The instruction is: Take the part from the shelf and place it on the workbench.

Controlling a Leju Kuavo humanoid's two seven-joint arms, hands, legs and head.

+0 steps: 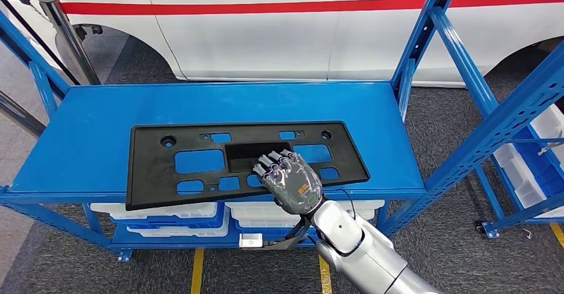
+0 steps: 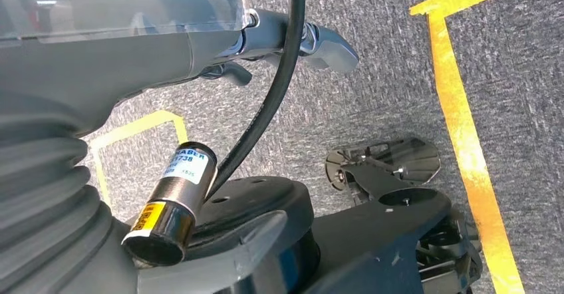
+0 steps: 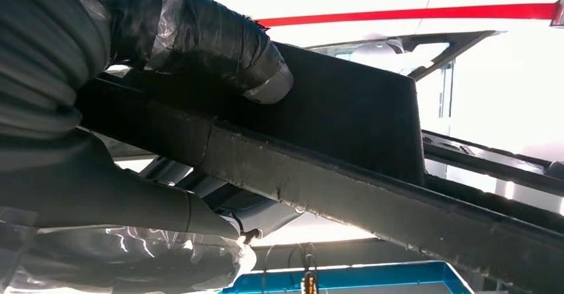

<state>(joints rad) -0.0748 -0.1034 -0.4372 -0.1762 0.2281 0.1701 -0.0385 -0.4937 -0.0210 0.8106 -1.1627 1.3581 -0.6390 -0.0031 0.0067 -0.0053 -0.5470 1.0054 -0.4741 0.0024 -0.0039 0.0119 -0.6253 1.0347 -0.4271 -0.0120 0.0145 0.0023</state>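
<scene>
Black plastic part (image 1: pixel 233 161) held above the blue shelf (image 1: pixel 86 134), near edge overhanging the front lip. Right hand (image 1: pixel 289 181) clamped on that edge, fingers over the top, thumb (image 3: pixel 126 204) beneath. Carry to the worktop seemingly yet to come. Left hand (image 2: pixel 279 48) low over grey carpet (image 2: pixel 372 101), apparently holding nothing. White vehicle (image 1: pixel 266 21) behind; white bins (image 1: pixel 166 213) below.

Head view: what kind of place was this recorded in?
Probably a car workshop or assembly area. A white car with a red stripe stands behind blue steel shelving, white parts bins sit on the lower level, and the right robot hand grips a black plastic panel.
</scene>
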